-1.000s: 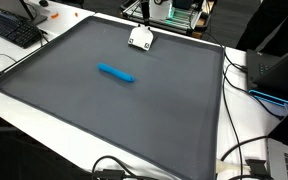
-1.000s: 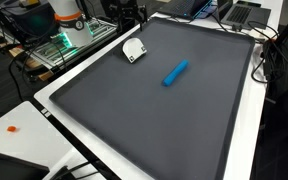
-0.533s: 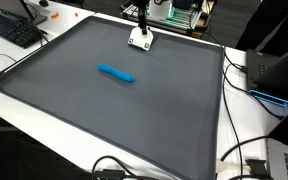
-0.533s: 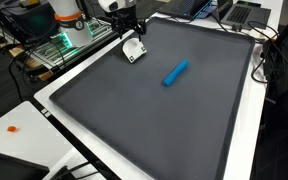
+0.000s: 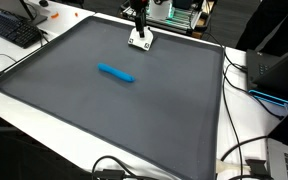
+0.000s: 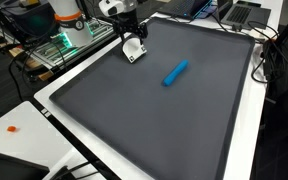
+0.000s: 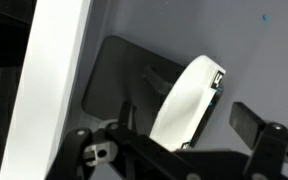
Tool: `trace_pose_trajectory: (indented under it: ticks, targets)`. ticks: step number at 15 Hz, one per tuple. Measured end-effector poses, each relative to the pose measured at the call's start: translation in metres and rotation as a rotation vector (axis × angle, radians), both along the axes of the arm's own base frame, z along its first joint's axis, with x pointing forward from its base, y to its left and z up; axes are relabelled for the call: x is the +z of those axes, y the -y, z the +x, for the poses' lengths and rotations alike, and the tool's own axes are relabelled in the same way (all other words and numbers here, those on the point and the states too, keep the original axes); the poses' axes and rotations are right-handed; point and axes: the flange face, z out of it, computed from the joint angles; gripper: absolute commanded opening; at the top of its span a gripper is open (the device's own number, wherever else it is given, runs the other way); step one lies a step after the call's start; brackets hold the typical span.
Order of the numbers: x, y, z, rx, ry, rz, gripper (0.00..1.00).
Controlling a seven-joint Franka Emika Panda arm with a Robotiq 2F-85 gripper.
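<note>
In an exterior view: the gripper point(image 5: 141, 20), jaws wide open, hangs over the white object point(image 5: 141, 41) near the mat's point(image 5: 164, 120) robot-side edge.

In an exterior view: the blue dough roll point(image 6: 175, 73) lies well apart, mid-mat.

Wrist view: the object point(image 7: 189, 100) looks like light, rigid, smooth plastic, best pinched across its narrow sides.

A second earlier the gripper stood higher; object and roll are unmoved.

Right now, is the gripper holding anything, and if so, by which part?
Nothing is held. The gripper stands open just above the white object on the grey mat, its jaws spread to either side of it, not closed on it.
</note>
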Motion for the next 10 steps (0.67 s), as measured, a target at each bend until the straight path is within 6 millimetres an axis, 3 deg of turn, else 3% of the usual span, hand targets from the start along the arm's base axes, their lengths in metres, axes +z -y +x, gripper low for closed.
trace_pose_trajectory:
  ticks: [8,9,10]
  targets:
    - [-0.0027,-0.0031,0.0063,-0.052,0.045,-0.011,1.00]
    - [-0.0032,-0.0036,0.0065,-0.059,0.044,-0.012,0.97]
    - [-0.0038,-0.0040,0.0067,-0.067,0.044,-0.013,0.78]
